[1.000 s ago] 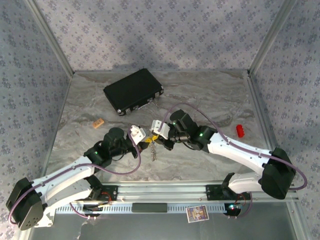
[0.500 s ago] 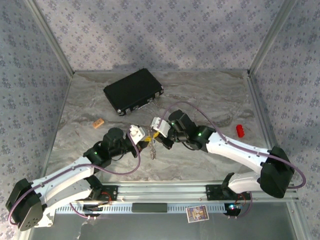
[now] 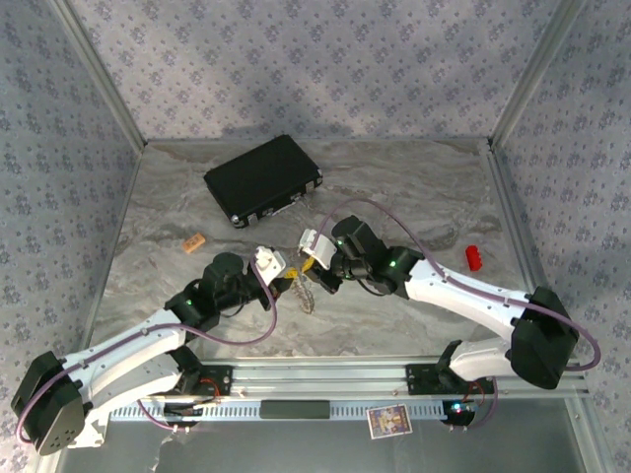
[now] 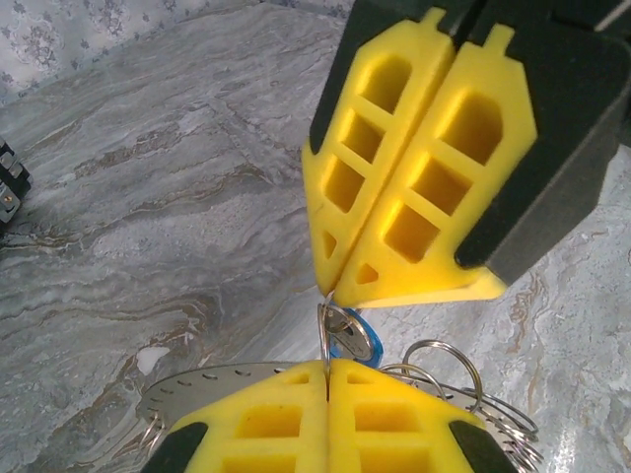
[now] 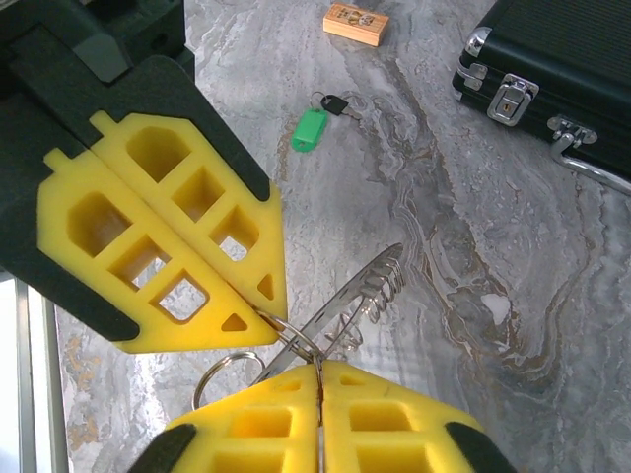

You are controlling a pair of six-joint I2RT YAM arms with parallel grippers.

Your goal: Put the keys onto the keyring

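Keyring [image 5: 347, 296], pinched between the closed left gripper [image 4: 327, 379] and closed right gripper [image 5: 317, 379], has swung rightward; blue key [image 4: 345, 340] seemingly being threaded, green key [image 5: 310, 128] waits on the table [image 5: 473, 177], left.

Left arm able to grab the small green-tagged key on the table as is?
Probably not yet. The green-tagged key lies uncovered on the marble table, but the left gripper is shut on a thin wire ring shared with the right gripper.

Keyring [image 5: 340, 305]: flat grey toothed metal, tilted nearly edge-on, off the table [image 5: 473, 227], w/ thin wire loops [image 4: 498, 429] bunched at it. Blue-tag key [image 4: 352, 336] just beside it. Green-tag key [image 5: 310, 129] lies flat on table, well apart.
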